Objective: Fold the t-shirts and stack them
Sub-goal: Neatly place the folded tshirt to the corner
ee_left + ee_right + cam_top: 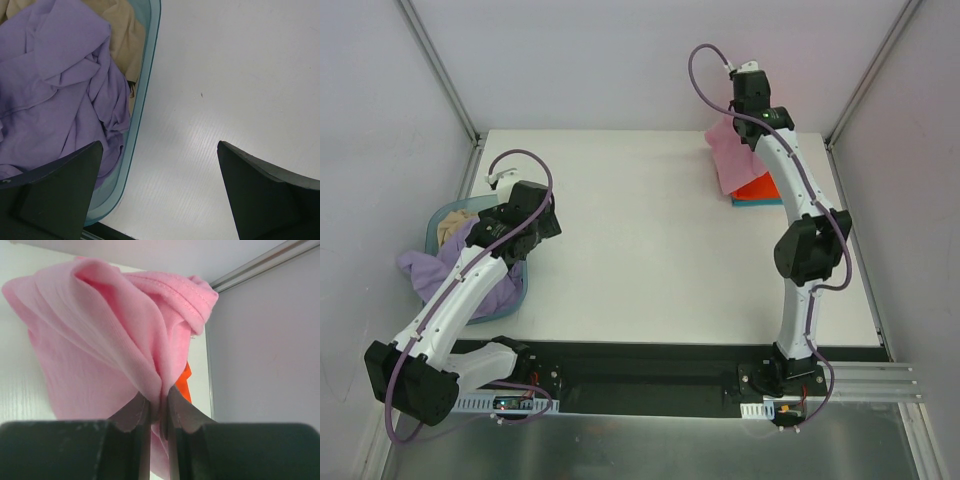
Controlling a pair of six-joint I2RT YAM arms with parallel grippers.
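Note:
My right gripper is shut on the bright pink t-shirt and holds it lifted over the back right corner. In the right wrist view the pink cloth bunches up from between my fingers. Under it lie the orange-red t-shirt, also in the right wrist view, and the edge of the teal t-shirt. My left gripper is open and empty above the table, beside the basket. The pale lavender t-shirt hangs in and over the basket and shows in the left wrist view.
The round light-blue basket stands at the left table edge; its rim is just left of my left gripper. A beige cloth lies in it with the lavender one. Walls close the table on three sides.

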